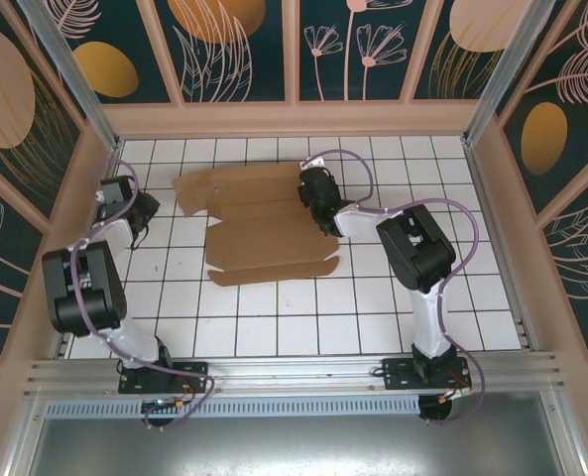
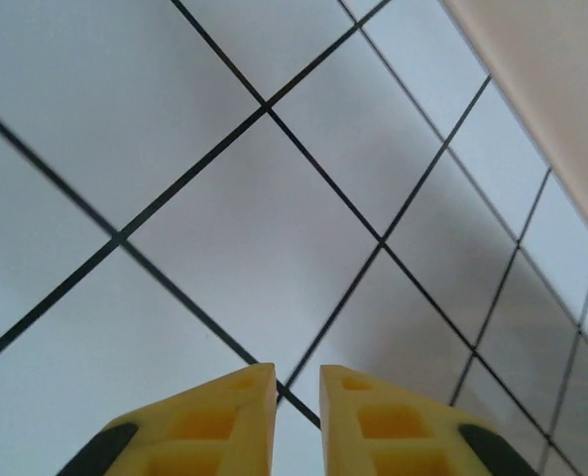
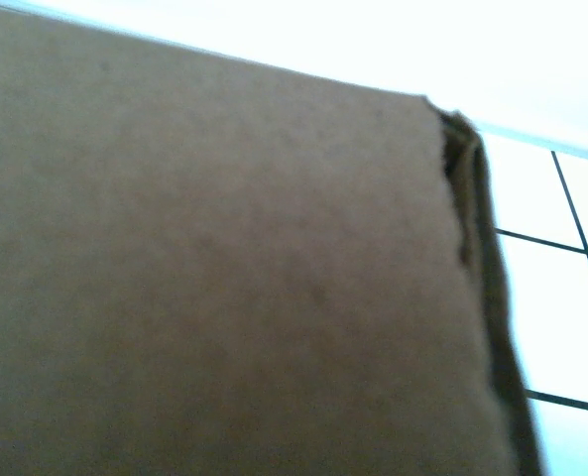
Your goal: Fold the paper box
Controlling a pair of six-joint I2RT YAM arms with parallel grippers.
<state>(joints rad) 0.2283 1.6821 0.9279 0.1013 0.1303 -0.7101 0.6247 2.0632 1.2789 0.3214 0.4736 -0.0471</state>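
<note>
Right gripper (image 1: 316, 193) closed, seemingly pinching the flat brown cardboard paper box (image 1: 264, 233); left gripper (image 2: 297, 375) barely parted, empty. Fold slowly, evenly.

Legend. No lettering, number, label, brand mark or sign can be read in any view. The paper box (image 1: 264, 226) shows plain brown cardboard faces without print.
</note>
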